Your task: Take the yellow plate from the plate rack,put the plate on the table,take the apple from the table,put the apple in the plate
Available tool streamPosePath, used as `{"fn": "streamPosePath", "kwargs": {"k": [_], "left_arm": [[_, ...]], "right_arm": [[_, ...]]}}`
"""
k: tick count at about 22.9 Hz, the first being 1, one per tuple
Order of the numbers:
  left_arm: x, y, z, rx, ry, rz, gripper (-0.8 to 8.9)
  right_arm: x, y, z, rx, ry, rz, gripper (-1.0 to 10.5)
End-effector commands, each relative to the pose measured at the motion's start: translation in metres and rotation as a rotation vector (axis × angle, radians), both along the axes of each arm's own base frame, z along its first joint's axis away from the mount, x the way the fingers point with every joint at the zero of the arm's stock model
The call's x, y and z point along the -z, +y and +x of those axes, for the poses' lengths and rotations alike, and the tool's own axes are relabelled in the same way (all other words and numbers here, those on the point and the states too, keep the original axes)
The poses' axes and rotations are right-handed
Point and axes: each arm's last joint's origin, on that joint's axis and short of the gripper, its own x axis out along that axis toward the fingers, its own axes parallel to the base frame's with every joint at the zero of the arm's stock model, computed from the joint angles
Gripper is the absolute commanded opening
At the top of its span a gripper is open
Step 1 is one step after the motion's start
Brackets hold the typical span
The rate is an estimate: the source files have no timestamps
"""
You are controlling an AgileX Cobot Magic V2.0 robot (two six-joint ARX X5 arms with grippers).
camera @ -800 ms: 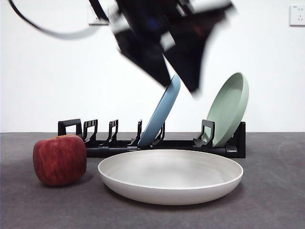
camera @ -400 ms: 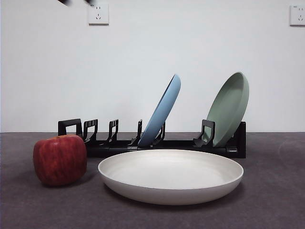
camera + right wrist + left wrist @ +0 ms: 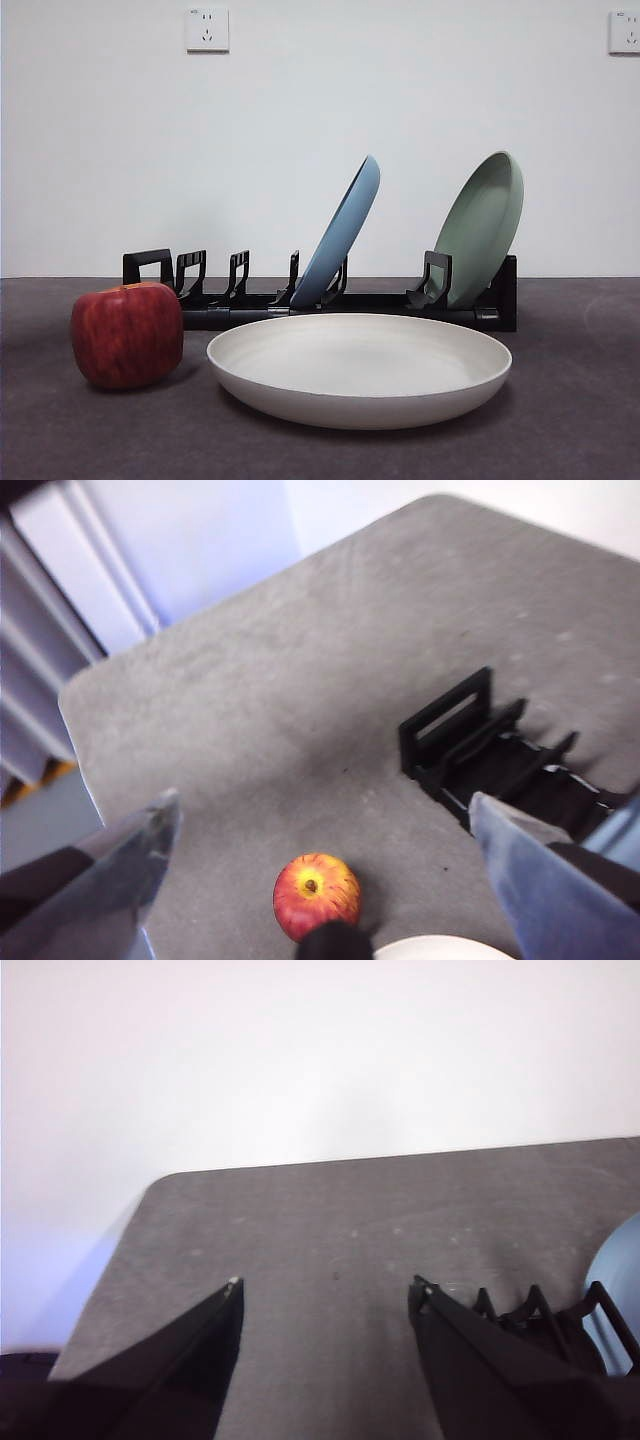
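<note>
One apple point(image 3: 127, 334), three plates, one rack, two end effectors — that is the count.

In the front view, at the far left, the apple sits upright on the desk point(image 3: 580, 420), its flat top level, just beside the rim of the yellow plate point(image 3: 359, 369) but with a narrow gap between them. The right wrist view shows the apple's stem dimple facing up, yellowish around the stem.

Next comes the yellow plate, lying flat on the desk in front of the rack, open side up, its rim level; it looks cream rather than yellow.

Behind both runs the plate rack point(image 3: 240, 290), its long axis left to right across the desk, parallel to the far wall. Its left-hand holders stand bare. Near the middle a blue plate point(image 3: 345, 235) stands on edge in a slot, tilted so its top leans to the right. At the right end a pale green plate point(image 3: 485, 225) also stands on edge, leaning the same way, its hollow face turned toward the camera.

No arm shows in the front view. The left end effector point(image 3: 325, 1290) is high above bare desk near the rack's end, its jaws partly open and holding nothing. The right end effector point(image 3: 325, 810) is also high — above the apple and the rack's left end — jaws spread wide, empty.
</note>
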Motion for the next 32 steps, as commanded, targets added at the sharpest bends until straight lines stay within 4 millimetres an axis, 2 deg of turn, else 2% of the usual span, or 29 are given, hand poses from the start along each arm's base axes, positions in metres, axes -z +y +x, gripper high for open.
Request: {"fn": "streamPosePath", "kwargs": {"k": [1, 4, 8, 13, 17, 27, 29, 30, 32], "left_arm": [[0.000, 0.004, -0.010, -0.010, 0.001, 0.002, 2.83], [0.000, 0.007, -0.020, -0.010, 0.007, 0.004, 2.83], [0.003, 0.009, -0.026, -0.010, 0.037, 0.012, 2.83], [0.009, 0.010, -0.029, -0.011, 0.104, 0.016, 2.83], [0.011, 0.008, -0.029, 0.029, 0.119, -0.012, 2.83], [0.013, 0.009, -0.031, 0.029, 0.150, -0.008, 2.83], [0.014, 0.009, -0.031, 0.029, 0.160, -0.005, 2.83], [0.015, 0.009, -0.031, 0.028, 0.165, -0.004, 2.83], [0.015, 0.009, -0.032, 0.028, 0.172, -0.002, 2.83]], "right_arm": [[0.013, 0.028, 0.005, -0.036, -0.036, -0.073, 5.1], [0.028, 0.056, 0.007, -0.088, -0.028, -0.119, 5.8], [0.048, 0.084, 0.007, -0.137, -0.023, -0.174, 5.8], [0.102, 0.114, 0.017, -0.104, 0.012, -0.324, 5.7], [0.140, 0.127, 0.025, -0.112, 0.064, -0.397, 5.7], [0.212, 0.142, 0.036, -0.135, 0.160, -0.527, 5.7], [0.220, 0.143, 0.036, -0.136, 0.173, -0.543, 5.6], [0.222, 0.143, 0.037, -0.135, 0.176, -0.546, 4.9], [0.222, 0.144, 0.036, -0.135, 0.177, -0.546, 2.2]]}}
